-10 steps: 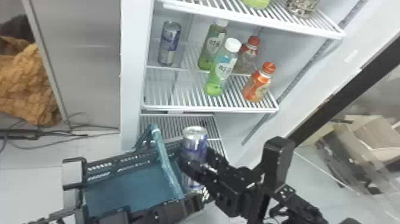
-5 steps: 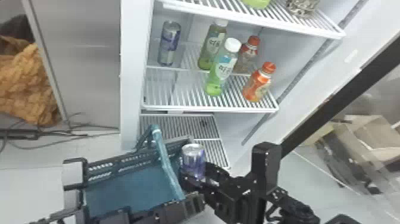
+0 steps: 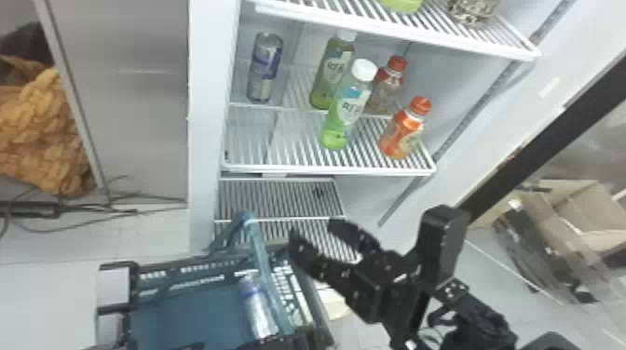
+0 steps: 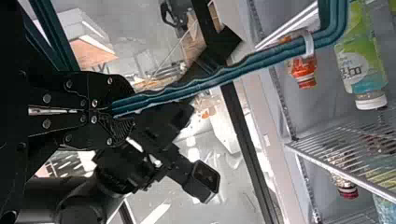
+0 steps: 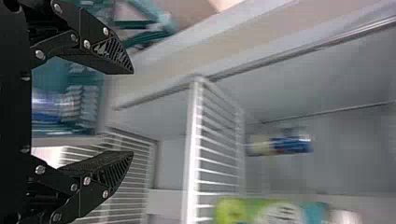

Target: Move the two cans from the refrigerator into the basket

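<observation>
Ahead of our right gripper rises the refrigerator; below those jaws and to their left sits the basket, its handle pinched in our left gripper. We judge the step to be fetching the second can. We should go in between the upper shelf and the lower shelf, along the left side, so that we pass clear of the rear green bottle. The second can stands upright, deep in, ahead and to the left of the right jaws; we want them level, one finger on each side of its middle, closing only once it sits well between them. The first can lies in the basket, below the right jaws, so we should set the next one beside it.

Our right arm slants in from the head view's bottom right, its wrist near the basket's right side. Its jaws are spread, empty, pointing toward the refrigerator; the left ones are pressed together around the handle.
</observation>
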Motion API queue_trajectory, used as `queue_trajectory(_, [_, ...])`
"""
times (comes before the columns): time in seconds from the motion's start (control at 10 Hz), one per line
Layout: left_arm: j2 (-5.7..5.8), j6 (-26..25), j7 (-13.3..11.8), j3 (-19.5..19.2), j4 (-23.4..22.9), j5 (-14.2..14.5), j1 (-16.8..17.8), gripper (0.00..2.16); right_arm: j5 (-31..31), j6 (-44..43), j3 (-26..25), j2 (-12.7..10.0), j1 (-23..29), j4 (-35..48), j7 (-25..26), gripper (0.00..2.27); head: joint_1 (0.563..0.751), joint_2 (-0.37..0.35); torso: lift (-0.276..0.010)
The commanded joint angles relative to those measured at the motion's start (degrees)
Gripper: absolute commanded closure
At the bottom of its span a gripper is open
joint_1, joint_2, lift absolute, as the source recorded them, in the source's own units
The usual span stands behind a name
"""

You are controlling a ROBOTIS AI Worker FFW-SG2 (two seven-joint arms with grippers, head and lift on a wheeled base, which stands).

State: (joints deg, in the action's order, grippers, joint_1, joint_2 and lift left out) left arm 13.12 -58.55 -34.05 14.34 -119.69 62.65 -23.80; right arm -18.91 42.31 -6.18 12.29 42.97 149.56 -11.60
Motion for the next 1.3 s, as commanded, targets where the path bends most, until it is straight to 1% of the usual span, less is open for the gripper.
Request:
queue_trajectory(0.0, [0.59,-0.7,-0.2,0.2,-1.2,-0.4,-0.1,1.21,-0.3,-12.2,-0.1,-0.2,0.1,-1.4,1.1,0.42,0.695,-0.350,-0.276])
queue_trajectory(0.1, [0.85,-1.5,-0.4,0.3,-1.9,-0.4,-0.2,1.21,-0.5,-18.4,-0.1,-0.2,-1.1,-2.7,1.8,0.36,0.695,-0.350,-0.276])
queue_trajectory(0.2, [1.20,-2.8,-0.6,0.6,-2.7,-0.3,0.0,1.21,-0.5,-22.2,-0.1,-0.3,-3.0,-4.4,2.1,0.29,0.695,-0.350,-0.276])
queue_trajectory(0.4, [1.56,-3.2,-0.8,1.0,-3.7,0.0,0.0,1.21,-0.2,-27.4,0.3,-0.5,-7.7,-9.3,2.3,0.22,0.695,-0.350,-0.276])
queue_trajectory(0.5, [1.64,-3.3,-0.8,1.0,-3.8,0.1,-0.1,1.21,-0.1,-29.1,1.1,-0.3,-10.2,-12.5,2.3,0.22,0.695,-0.350,-0.276])
queue_trajectory(0.7, [1.82,-3.6,-0.8,1.2,-4.0,0.1,-0.1,1.21,-0.1,-33.6,4.5,0.5,-15.8,-19.8,2.5,0.19,0.695,-0.350,-0.276])
queue_trajectory(0.9, [1.82,-3.9,-0.8,1.3,-4.0,0.1,0.0,1.21,-0.1,-35.1,6.3,0.7,-19.4,-23.5,3.2,0.16,0.695,-0.350,-0.276])
queue_trajectory(1.2, [1.82,-4.0,-0.8,1.3,-4.0,0.1,0.2,1.21,0.1,-37.8,9.8,1.1,-25.4,-31.9,3.2,0.14,0.695,-0.350,-0.276])
